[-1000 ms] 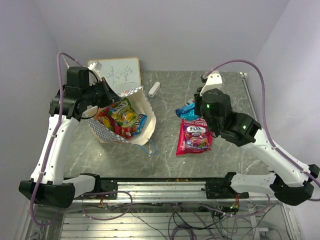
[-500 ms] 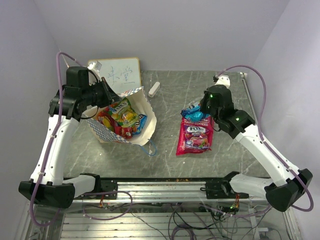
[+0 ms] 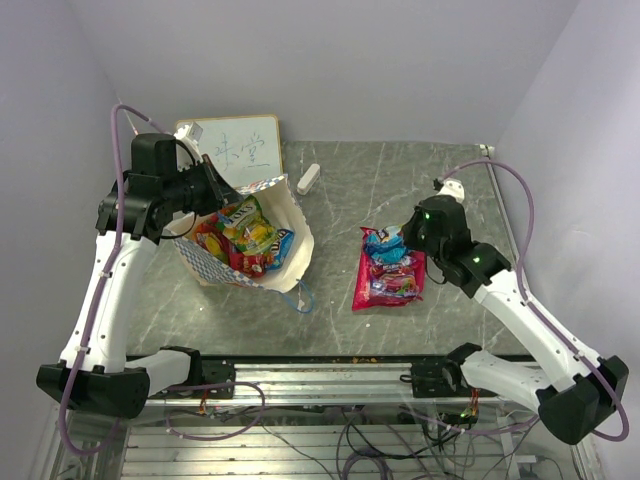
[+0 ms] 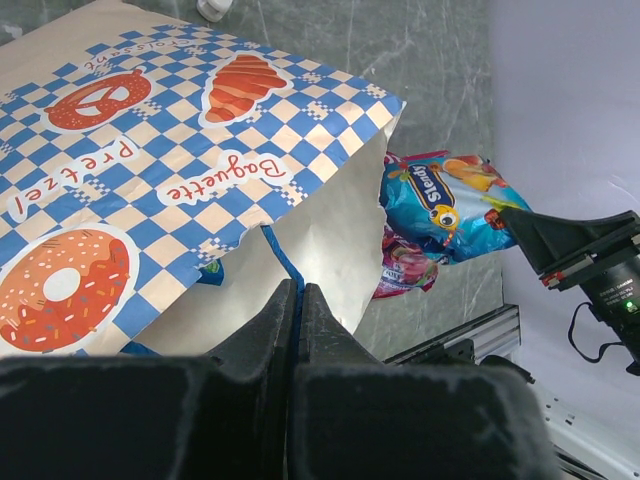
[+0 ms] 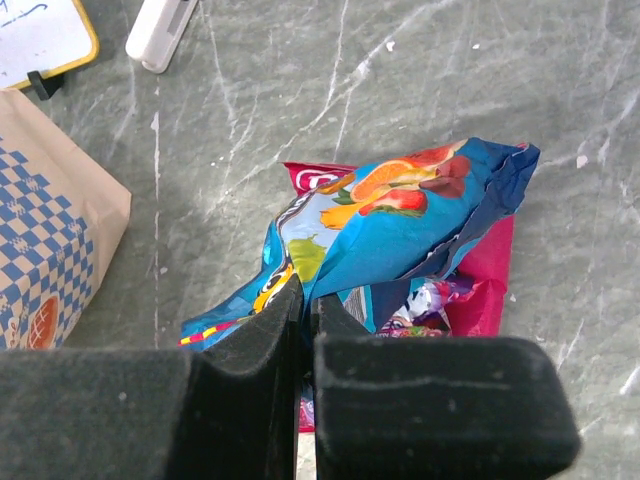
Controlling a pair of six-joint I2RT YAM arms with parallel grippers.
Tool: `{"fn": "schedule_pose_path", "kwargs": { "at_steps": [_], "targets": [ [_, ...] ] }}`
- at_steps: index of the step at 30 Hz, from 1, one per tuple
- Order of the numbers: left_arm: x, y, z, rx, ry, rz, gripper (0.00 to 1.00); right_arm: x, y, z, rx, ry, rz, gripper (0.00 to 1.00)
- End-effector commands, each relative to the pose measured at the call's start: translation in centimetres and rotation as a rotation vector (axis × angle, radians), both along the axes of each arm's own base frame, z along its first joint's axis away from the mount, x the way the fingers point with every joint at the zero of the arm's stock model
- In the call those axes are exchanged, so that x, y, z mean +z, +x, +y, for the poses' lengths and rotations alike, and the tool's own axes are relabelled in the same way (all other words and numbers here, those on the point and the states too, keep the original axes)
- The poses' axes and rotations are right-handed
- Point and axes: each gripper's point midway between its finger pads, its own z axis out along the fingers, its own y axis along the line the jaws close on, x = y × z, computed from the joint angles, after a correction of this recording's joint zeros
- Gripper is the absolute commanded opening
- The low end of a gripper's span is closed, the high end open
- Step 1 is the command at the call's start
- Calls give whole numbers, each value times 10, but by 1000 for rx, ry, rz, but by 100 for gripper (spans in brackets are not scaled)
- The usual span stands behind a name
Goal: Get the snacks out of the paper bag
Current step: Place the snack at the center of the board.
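The paper bag (image 3: 290, 228) lies tilted open at the table's left, with several snacks (image 3: 243, 236) showing in its mouth. My left gripper (image 3: 213, 188) is shut on the bag's thin blue cord handle (image 4: 283, 262) and holds the mouth up; the checked side (image 4: 150, 180) fills the left wrist view. My right gripper (image 3: 407, 244) is shut on the edge of a blue snack packet (image 3: 383, 243), which hangs above the large pink-red packet (image 3: 388, 282) on the table. In the right wrist view the jaws (image 5: 308, 300) pinch the blue packet (image 5: 400, 220) over the pink-red one (image 5: 485, 285).
A white framed writing board (image 3: 245, 145) leans at the back left behind the bag. A small white oblong block (image 3: 308, 178) lies near it. The bag's other blue cord (image 3: 301, 297) trails on the table. Walls close in on the left, back and right.
My right arm has swung toward the near side and lowered the blue packet toward the pink-red packet. The left arm and the bag have not moved.
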Motion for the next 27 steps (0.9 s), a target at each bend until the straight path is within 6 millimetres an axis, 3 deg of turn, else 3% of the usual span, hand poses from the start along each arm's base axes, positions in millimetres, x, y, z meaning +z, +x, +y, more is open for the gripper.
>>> {"fn": "schedule_pose_path", "kwargs": {
  "at_steps": [1,6,14,19,24,27],
  "targets": [
    [8,-3,-5,-26,-17,-32,7,20,0,0,-26,86,-61,0],
    [7,0,-5,-30,-9,-29,7,-9,-24,-10,-54,65,73,0],
    [5,3,-9,-35,-31,-19,7,-75,-70,-17,-124,74,357,0],
    [4,5,-10,-40,-37,-16,7,-92,-84,-25,-164,62,415,2],
    [3,5,-11,-37,-44,-14,7,-105,-97,-32,-182,27,483,16],
    [2,3,-10,-32,-41,-10,7,-97,-97,-34,-184,22,469,31]
  ]
}}
